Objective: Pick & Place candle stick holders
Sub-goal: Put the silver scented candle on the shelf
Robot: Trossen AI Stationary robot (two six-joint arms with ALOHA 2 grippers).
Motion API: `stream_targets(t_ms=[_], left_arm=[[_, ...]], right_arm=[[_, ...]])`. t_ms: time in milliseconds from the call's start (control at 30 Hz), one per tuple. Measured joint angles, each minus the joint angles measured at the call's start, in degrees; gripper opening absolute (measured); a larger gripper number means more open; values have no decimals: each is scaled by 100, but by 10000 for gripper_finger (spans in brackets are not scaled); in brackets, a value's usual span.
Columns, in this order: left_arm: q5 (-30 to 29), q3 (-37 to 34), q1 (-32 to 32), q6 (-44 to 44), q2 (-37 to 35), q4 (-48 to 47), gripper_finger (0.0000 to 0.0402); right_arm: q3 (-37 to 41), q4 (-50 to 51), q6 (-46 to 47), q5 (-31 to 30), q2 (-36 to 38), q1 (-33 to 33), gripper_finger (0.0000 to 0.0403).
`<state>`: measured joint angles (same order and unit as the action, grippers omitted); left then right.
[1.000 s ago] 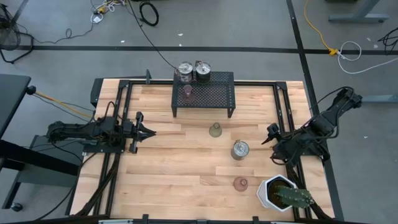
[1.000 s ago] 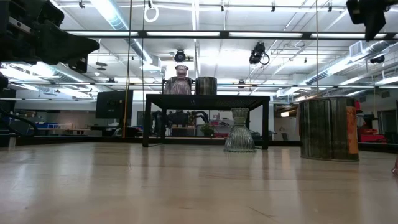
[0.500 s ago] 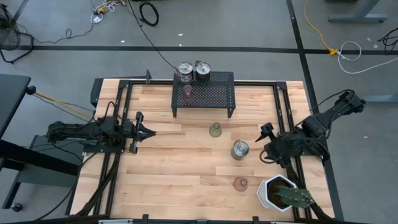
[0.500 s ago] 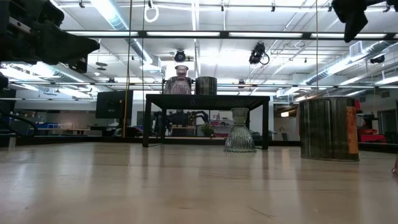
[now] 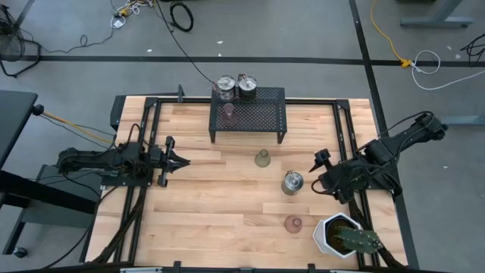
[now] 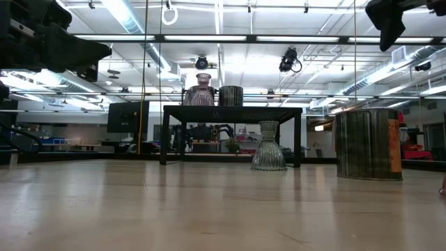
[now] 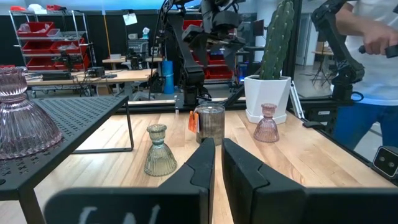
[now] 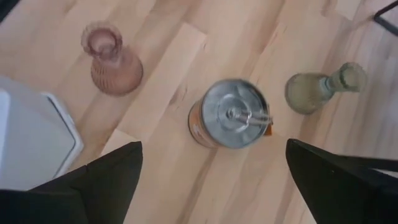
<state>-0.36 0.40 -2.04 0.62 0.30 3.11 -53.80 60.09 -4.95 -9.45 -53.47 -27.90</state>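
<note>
Two silvery candle stick holders (image 5: 226,86) and a pink glass one (image 5: 228,111) stand on the black mesh rack (image 5: 258,117). On the table stand an olive-green glass holder (image 5: 262,158), a silvery one (image 5: 292,182) and a pink one (image 5: 293,224). My right gripper (image 5: 319,174) hovers open, tilted down, just right of the silvery holder (image 8: 231,119), well above the table and touching nothing. My left gripper (image 5: 183,161) stays shut and level at the table's left, its fingers (image 7: 217,163) empty.
A white hexagonal pot with a cactus (image 5: 342,236) stands at the near right corner, close to my right arm. A person (image 7: 373,43) stands beyond the table's right side. Bare wood lies between the left gripper and the holders.
My right gripper has moved toward the table's left, closer to the silvery holder on the table, staying high and tilted down. None of the holders has moved.
</note>
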Motion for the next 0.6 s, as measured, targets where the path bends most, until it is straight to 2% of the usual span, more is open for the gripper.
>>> stream_targets(t_ms=[267,600], left_arm=[[0,0,0,2,2,-2,34],[0,0,0,1,0,-2,34]], right_arm=[[364,-705,42,-7,-4,179,396],[1160,-1619,989,-7,-7,423,396]])
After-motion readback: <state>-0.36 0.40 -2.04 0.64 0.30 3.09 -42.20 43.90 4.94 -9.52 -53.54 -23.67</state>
